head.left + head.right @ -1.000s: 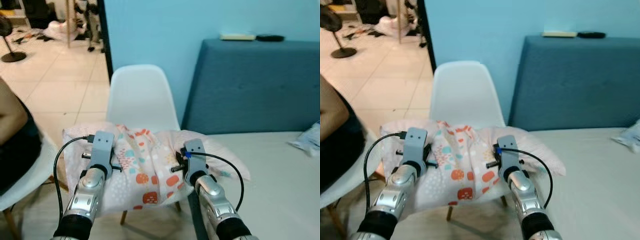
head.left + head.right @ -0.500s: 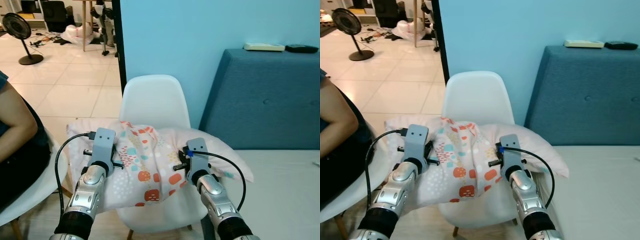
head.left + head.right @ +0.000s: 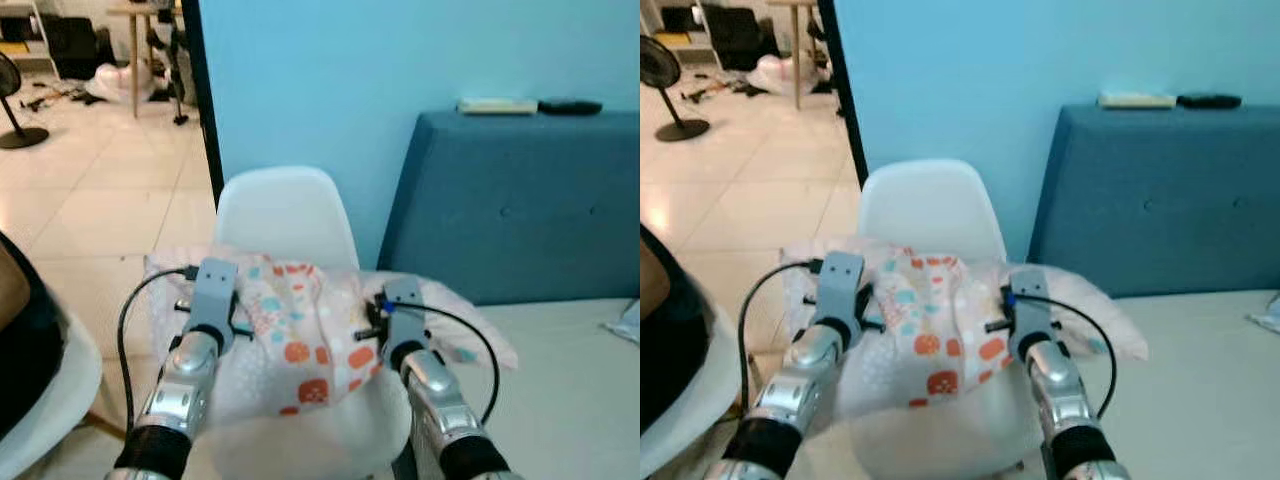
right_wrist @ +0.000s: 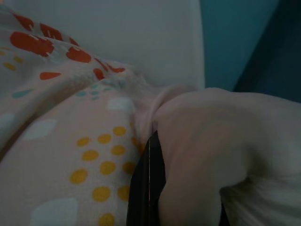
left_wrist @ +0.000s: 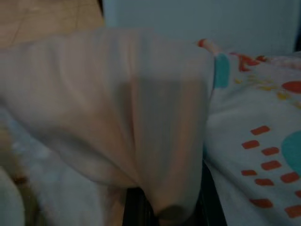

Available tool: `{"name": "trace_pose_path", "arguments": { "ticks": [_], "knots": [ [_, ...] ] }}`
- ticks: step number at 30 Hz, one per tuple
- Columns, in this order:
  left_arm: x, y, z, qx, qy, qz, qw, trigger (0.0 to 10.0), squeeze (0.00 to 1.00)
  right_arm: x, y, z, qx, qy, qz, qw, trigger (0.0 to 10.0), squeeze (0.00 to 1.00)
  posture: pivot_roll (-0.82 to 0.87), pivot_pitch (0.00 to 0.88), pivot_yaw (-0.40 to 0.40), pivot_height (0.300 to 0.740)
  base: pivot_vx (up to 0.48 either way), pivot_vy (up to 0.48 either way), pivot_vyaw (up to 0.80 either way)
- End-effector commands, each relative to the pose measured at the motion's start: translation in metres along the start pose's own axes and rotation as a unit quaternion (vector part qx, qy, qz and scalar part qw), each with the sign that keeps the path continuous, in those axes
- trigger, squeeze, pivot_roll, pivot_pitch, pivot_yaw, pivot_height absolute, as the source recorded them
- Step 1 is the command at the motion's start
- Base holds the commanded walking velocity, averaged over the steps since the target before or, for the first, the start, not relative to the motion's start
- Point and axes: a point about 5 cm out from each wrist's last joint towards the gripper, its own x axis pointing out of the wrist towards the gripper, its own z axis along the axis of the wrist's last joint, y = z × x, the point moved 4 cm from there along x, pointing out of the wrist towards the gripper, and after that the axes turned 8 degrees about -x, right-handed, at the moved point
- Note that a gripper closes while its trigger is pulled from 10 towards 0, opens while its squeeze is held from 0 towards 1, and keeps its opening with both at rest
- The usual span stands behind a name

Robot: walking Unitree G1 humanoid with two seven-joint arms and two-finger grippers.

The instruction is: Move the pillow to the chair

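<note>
Pink fabric with orange, teal and yellow prints covers the pillow (image 3: 300, 330), which hangs between both grippers directly over the seat of the white chair (image 3: 283, 215). Its far edge lies against the foot of the chair's backrest, and its two ends droop past the seat on either side.

At the pillow's left end the left gripper (image 3: 213, 295) has its fingers buried in the cloth. From the left wrist camera a thick fold of pale fabric (image 5: 141, 122) is bunched between the dark fingers (image 5: 134, 209), so they are closed onto the pillow. At the right end the right gripper (image 3: 400, 305) does likewise; its wrist camera shows one black finger (image 4: 149, 188) pressed into a fold, with fabric bulging on both sides of it.

Right of the chair stands a blue upholstered headboard (image 3: 510, 200) with a pale bed surface (image 3: 560, 380) below it. Left of the chair, at the picture's edge, is part of a person in dark clothing (image 3: 20, 350) seated on another white chair (image 3: 50, 400).
</note>
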Motion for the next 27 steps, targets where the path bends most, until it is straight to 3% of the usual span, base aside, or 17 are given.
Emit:
{"name": "trace_pose_path", "arguments": {
  "ticks": [1, 6, 10, 14, 27],
  "knots": [
    [0.000, -0.005, 0.008, -0.001, -0.024, -0.007, 1.000, 10.0, 0.00, 0.004, 0.007, 0.012, -0.006, -0.022, 0.015, 1.000, 10.0, 0.00, -0.04, 0.036, -0.025, 0.740, 0.000, 0.000, 0.00],
    [-0.001, -0.003, 0.007, 0.008, -0.022, -0.001, 1.000, 10.0, 0.00, 0.004, 0.008, 0.012, -0.006, -0.023, 0.018, 1.000, 10.0, 0.00, -0.04, 0.040, -0.026, 0.740, 0.000, 0.000, 0.00],
    [0.000, 0.000, 0.004, 0.014, -0.014, 0.008, 1.000, 10.0, 0.00, 0.004, 0.008, 0.013, -0.007, -0.024, 0.019, 1.000, 10.0, 0.00, -0.05, 0.042, -0.026, 0.740, 0.000, -0.480, 0.00],
    [0.000, 0.003, 0.001, -0.008, -0.008, 0.021, 1.000, 10.0, 0.00, 0.003, 0.007, 0.013, -0.008, -0.025, 0.019, 0.999, 10.0, 0.00, -0.05, 0.045, -0.026, 0.740, 0.000, 0.000, 0.00],
    [-0.001, 0.005, -0.001, -0.006, -0.004, 0.026, 1.000, 10.0, 0.00, 0.004, 0.017, 0.014, -0.017, -0.025, 0.043, 0.999, 10.0, 0.00, -0.04, 0.048, -0.035, 0.740, 0.000, 0.000, 0.00]
  ]
}}
